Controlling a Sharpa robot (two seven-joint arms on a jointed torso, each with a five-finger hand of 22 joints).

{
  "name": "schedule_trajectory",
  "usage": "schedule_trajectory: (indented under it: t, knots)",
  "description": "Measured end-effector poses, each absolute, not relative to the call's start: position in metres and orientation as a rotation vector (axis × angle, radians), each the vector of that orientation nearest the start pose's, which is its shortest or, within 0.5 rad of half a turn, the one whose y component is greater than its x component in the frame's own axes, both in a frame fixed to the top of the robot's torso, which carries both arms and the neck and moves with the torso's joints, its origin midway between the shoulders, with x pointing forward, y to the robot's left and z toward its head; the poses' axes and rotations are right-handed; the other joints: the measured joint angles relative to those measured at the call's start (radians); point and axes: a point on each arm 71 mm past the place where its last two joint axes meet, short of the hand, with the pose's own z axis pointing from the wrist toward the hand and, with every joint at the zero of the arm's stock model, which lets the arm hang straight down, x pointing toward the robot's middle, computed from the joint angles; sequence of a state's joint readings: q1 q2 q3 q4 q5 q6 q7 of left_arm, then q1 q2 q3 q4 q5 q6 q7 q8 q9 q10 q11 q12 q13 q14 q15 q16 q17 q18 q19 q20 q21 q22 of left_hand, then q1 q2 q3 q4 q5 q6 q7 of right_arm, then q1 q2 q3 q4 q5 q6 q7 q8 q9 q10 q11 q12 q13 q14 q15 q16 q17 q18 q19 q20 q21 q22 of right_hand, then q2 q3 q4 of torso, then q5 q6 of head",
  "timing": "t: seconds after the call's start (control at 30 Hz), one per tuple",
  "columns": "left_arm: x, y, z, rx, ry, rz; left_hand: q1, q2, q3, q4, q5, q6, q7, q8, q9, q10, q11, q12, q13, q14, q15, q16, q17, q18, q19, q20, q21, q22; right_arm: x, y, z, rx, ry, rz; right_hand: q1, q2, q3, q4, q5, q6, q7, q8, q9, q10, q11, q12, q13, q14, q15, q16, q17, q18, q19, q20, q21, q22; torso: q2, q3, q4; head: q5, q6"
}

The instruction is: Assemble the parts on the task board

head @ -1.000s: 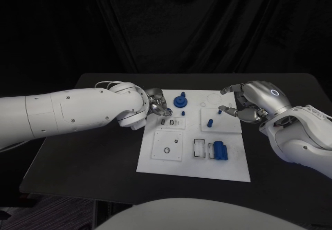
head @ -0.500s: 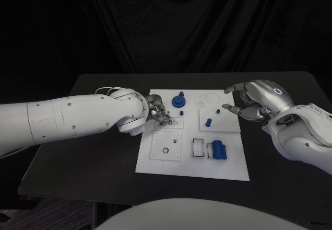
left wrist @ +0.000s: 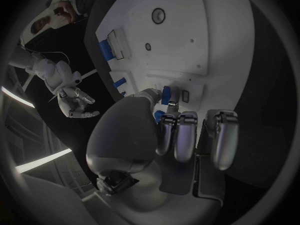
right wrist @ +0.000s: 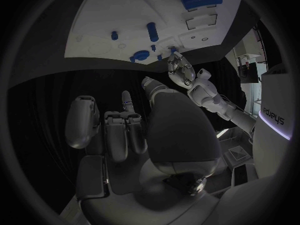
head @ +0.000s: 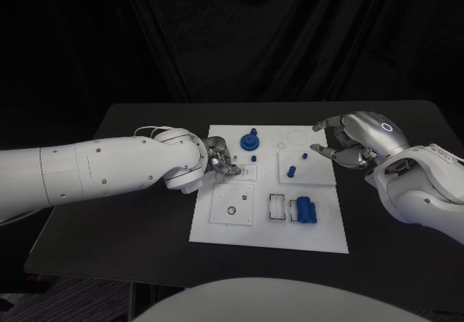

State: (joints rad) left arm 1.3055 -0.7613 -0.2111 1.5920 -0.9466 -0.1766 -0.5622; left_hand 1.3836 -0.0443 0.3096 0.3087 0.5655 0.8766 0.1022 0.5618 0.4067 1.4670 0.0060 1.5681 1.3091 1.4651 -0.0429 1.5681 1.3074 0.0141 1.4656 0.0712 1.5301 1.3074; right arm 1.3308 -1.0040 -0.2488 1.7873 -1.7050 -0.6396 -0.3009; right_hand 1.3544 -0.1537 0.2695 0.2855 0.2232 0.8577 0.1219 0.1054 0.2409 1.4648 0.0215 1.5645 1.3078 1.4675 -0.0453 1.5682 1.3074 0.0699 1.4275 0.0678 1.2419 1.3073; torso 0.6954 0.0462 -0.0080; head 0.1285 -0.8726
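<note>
The white task board (head: 275,231) lies in the middle of the table. Its far part carries a round blue part (head: 251,141), a small blue peg (head: 255,158) and two more blue pegs (head: 293,172). A blue block (head: 306,209) sits in the near right. My left hand (head: 220,159) has its fingers curled over a small slotted plate (head: 247,174). A small blue piece (left wrist: 165,94) shows right at its fingertips; I cannot tell whether it is pinched. My right hand (head: 350,142) hovers over the board's right edge, fingers apart, holding nothing.
A square plate with a dark ring (head: 233,211) sits at the board's near left, with an empty slot frame (head: 278,207) beside the blue block. Black table (head: 126,221) surrounds the board on all sides.
My left hand has moved from beside the round blue part towards me, and its fingertips are now over the slotted plate. The right hand has drifted slightly to the right.
</note>
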Motion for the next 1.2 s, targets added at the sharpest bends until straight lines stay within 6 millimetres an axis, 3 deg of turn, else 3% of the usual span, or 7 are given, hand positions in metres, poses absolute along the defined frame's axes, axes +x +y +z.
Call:
schedule_trajectory:
  t: [0.47, 0.8, 1.2]
  knots:
    - [0.4625, 0.1672, -0.2288, -0.346, 2.208, -0.486, -0.046, 0.004, 0.04, -0.033, -0.04, -0.003, -0.004, 0.003, 0.015, 0.0, 0.0, 0.0, 0.0, 0.0, 0.0, 0.0, 0.0, 0.0, 0.0, 0.0, -0.02, 0.0, 0.4278, -0.2127, -0.1604, -0.212, 1.401, 0.534, 0.008, 0.0, 0.008, -0.003, 0.009, 0.005, -0.002, 0.0, -0.003, 0.0, 0.0, 0.0, 0.0, 0.0, 0.0, 0.0, 0.0, 0.0, 0.0, 0.0, -0.001, 0.001, -0.001, 0.0017, -0.0007, -0.003, 0.0]
    - [0.4628, 0.1674, -0.2317, -0.358, 2.192, -0.501, -0.049, 0.001, 0.04, -0.033, -0.044, -0.003, -0.004, 0.007, 0.016, 0.0, 0.0, 0.0, 0.0, 0.0, 0.0, 0.0, 0.0, 0.0, 0.0, 0.0, -0.03, 0.0, 0.4281, -0.2129, -0.1612, -0.206, 1.414, 0.533, 0.008, 0.0, 0.014, -0.003, 0.017, 0.007, 0.0, 0.0, -0.006, 0.0, 0.0, 0.0, 0.0, 0.0, 0.0, 0.0, 0.0, 0.0, 0.0, 0.0, -0.004, 0.001, -0.001, 0.0003, -0.0004, -0.012, 0.0]
    - [0.4636, 0.1686, -0.233, -0.366, 2.176, -0.512, -0.056, -0.003, 0.04, -0.033, -0.047, -0.004, -0.01, 0.008, 0.016, 0.0, 0.0, 0.0, 0.0, 0.0, 0.0, 0.0, 0.0, 0.0, 0.0, 0.0, -0.041, 0.0, 0.4285, -0.2132, -0.1622, -0.197, 1.429, 0.532, 0.016, 0.0, 0.017, -0.006, 0.02, 0.011, -0.003, 0.0, -0.01, 0.0, 0.0, 0.0, 0.0, 0.0, 0.0, 0.0, 0.0, 0.0, 0.0, 0.0, -0.008, 0.001, -0.001, 0.0002, -0.0005, -0.011, 0.0]
